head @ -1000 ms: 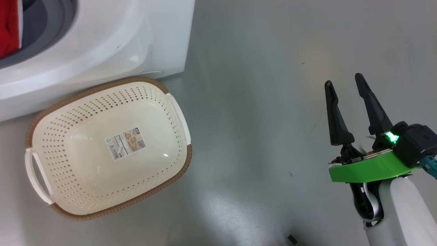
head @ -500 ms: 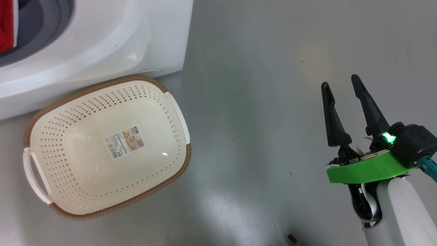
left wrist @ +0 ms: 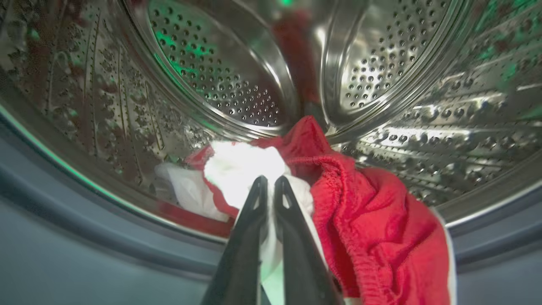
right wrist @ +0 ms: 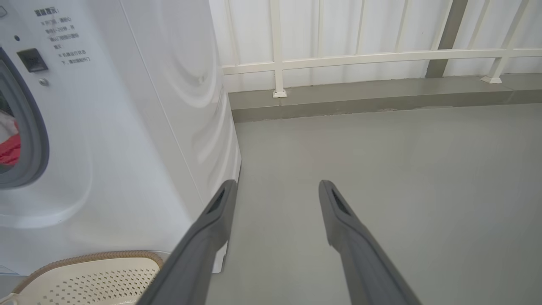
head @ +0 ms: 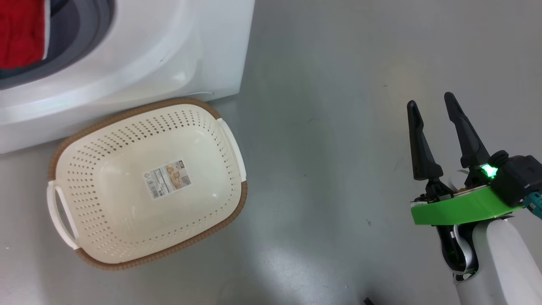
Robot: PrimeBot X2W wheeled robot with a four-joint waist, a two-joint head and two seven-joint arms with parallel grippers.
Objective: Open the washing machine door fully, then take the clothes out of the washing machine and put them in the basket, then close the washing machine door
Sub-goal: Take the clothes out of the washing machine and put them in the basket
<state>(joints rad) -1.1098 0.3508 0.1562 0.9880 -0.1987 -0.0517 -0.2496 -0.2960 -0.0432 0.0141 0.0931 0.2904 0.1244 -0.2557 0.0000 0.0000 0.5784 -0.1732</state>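
Left gripper (left wrist: 271,180) inside the washing machine (left wrist: 220,84), closed, seemingly pinching the white cloth (left wrist: 372,228), right gripper (head: 430,101) spread wide, basket (head: 106,178) beside it

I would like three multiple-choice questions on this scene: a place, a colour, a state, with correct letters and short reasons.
1. Where is the cream-white perforated plastic basket? A on a shelf; B on the grey floor before the white washing machine; C on a chair.
2. What colours are the soft fabric clothes in the steel drum? A blue, yellow; B black; C red, white.
3. The left gripper is: A shut on the clothes; B wide open; C holding a bottle.
1 B: head view shows it there. 2 C: seen in left wrist view. 3 A: fingers meet, white fabric between them.
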